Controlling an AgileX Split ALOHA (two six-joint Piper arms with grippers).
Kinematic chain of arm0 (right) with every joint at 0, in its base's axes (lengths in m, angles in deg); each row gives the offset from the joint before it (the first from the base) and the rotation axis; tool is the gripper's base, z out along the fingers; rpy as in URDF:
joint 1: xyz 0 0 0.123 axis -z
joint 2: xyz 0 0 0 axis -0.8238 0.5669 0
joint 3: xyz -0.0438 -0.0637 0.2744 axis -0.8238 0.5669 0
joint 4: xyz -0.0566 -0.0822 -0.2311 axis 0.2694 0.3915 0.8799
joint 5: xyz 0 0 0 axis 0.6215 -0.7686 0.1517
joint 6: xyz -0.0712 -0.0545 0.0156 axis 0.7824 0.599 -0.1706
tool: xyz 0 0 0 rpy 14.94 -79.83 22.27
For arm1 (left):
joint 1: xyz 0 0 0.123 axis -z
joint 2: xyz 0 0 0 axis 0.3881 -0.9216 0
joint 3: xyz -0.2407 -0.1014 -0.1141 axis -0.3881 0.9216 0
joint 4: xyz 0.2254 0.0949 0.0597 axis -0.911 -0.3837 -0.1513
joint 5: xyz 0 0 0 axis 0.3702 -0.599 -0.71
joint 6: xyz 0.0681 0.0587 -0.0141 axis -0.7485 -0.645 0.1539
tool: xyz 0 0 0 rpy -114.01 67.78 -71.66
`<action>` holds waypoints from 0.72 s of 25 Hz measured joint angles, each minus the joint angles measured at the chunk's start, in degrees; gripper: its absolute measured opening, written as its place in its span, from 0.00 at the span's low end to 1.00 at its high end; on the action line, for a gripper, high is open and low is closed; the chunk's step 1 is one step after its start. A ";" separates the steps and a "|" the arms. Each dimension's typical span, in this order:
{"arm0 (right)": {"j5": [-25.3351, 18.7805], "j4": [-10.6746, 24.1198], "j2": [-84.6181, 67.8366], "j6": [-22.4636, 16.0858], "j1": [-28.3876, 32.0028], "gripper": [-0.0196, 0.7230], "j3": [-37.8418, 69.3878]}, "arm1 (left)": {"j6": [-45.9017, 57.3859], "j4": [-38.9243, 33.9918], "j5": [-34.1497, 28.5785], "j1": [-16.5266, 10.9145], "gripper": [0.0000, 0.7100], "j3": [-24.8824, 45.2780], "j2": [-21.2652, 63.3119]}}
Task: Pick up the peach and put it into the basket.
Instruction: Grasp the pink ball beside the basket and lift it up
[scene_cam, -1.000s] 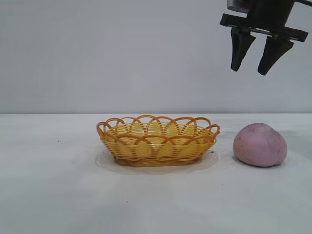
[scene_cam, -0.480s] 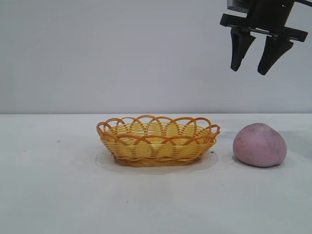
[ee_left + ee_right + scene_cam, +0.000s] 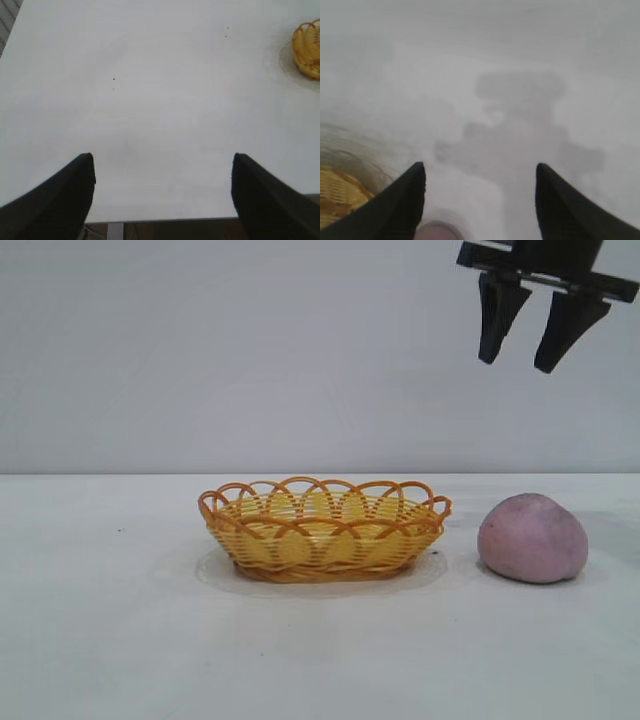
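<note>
Jaws of our right gripper [image 3: 528, 338] stand apart with nothing between them, and we hang them high in the air, pointing down, roughly above the peach. Our left gripper's [image 3: 162, 172] jaws are parted too and hold nothing.

We see the peach [image 3: 532, 538] resting on the table [image 3: 110, 640], untouched, a matte pink-mauve lump with a rounded top. It sits just beside the basket [image 3: 323, 530], on the side under our right gripper, with a strip of bare table between the two. The basket is a shallow oval weave, yellow with orange bands and a looped orange rim, and nothing shows inside it.

From our right wrist, the basket's edge [image 3: 340, 197] shows beside one finger [image 3: 402, 205] and a sliver of the peach [image 3: 439, 232] sits between the two. From our left wrist, we look over plain table, with the basket [image 3: 308, 49] far off at the frame's edge.
</note>
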 joint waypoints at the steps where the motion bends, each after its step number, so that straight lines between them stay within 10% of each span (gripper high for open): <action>1: -0.57 0.00 -0.65 0.11 0.00 0.57 0.00 | 0.00 0.00 0.23 0.00 0.70 0.00 0.00; 18: -11.20 1.15 -6.89 1.43 -1.80 0.57 0.11 | -0.53 0.26 5.65 0.00 0.70 2.62 0.04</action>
